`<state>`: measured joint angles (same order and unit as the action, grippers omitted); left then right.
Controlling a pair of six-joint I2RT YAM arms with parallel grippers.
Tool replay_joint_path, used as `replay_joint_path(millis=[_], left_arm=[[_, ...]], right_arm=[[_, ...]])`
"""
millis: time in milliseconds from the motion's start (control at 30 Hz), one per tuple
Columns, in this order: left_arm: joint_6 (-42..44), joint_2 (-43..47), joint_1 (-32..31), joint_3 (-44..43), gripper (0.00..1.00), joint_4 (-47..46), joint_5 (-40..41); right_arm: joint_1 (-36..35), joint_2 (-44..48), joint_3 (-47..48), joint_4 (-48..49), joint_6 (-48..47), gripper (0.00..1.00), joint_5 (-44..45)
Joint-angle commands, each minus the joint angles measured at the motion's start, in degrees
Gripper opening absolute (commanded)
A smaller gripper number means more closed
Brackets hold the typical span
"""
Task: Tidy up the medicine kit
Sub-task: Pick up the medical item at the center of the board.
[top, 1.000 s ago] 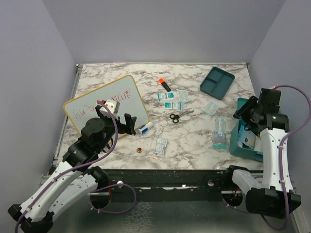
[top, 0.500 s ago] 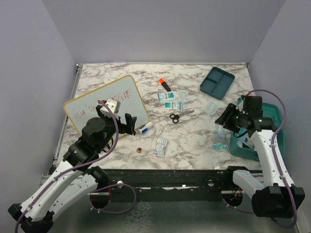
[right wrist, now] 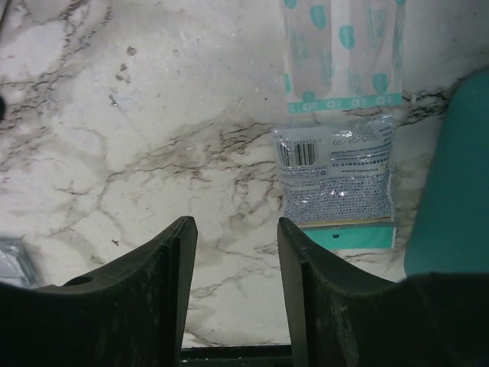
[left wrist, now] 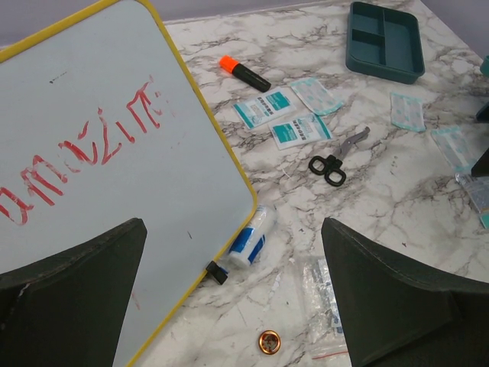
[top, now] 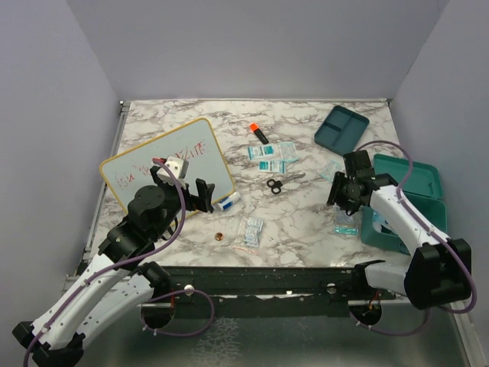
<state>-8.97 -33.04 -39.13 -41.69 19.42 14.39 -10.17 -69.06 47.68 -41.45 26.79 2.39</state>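
Your right claw has swung off the medicine kit and come down to the marble just to the left of it. In the wrist view its two fingers stand parted, released, with bare marble in the gap and nothing grasped. Just ahead of the tips and a little to their right lies a blue-grey sachet with a barcode. A strip of plasters lies beyond it, its near end touching the sachet's far end. The kit's teal wall sits close on the right side of that claw, and the lid is open. Its matching divided tray lies well ahead of the claw, towards the far edge of the table.

Your left claw is where it was, spread wide and holding nothing, over the near corner of the yellow-framed whiteboard. A small white-and-blue tube lies on the table beyond and below its fingers, just beside the board's edge.
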Motion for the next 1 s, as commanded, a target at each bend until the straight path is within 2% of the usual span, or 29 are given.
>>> replay_joint_path(millis=[0, 233, 567, 767, 967], left_arm=[[0.2, 0.8, -0.3, 0.7, 0.99, 0.0, 0.0], [0.2, 1.0, -0.3, 0.7, 0.99, 0.0, 0.2], [0.2, 1.1, -0.3, 0.8, 0.99, 0.0, 0.2], [0.2, 1.0, -0.3, 0.8, 0.99, 0.0, 0.2], [0.2, 1.0, -0.3, 0.8, 0.99, 0.0, 0.4]], right_arm=[[-1.1, -4.2, -1.5, 3.6, 0.9, 0.52, 5.8], [-2.2, -8.7, -0.8, 4.7, 2.0, 0.57, 9.7], [-2.3, -14.1, -2.0, 6.3, 1.5, 0.57, 11.1], [-3.5, -15.4, -2.7, 7.7, 0.0, 0.53, 6.9], [-7.5, -17.5, -0.9, 6.2, -0.2, 0.45, 7.3]])
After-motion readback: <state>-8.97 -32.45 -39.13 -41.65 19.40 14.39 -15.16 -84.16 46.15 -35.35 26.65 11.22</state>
